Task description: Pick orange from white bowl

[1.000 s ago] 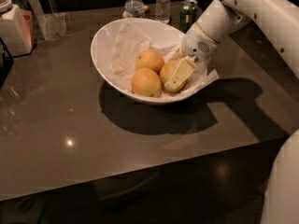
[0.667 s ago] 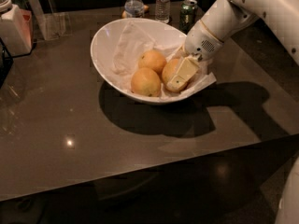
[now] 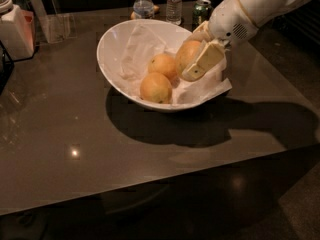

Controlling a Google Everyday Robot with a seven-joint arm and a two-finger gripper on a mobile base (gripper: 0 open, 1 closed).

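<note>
A large white bowl (image 3: 112,46) lined with crumpled white paper stands on the dark table. Two oranges lie in it, one at the front (image 3: 155,87) and one behind it (image 3: 163,65). My gripper (image 3: 192,59) reaches in from the upper right and is shut on a third orange (image 3: 186,54), slightly oval. It holds this orange a little above the paper at the bowl's right side. A cream finger (image 3: 202,61) covers the orange's front right; the other finger is behind the fruit.
Two water bottles (image 3: 143,4) (image 3: 173,3) and a green can (image 3: 201,11) stand behind the bowl. A white container (image 3: 14,29) and a clear holder (image 3: 55,26) stand at the far left. The table's front edge runs across the lower part of the view.
The gripper has risen with the orange, lifting it off the paper and away from the other two. The arm has drawn up and to the right.
</note>
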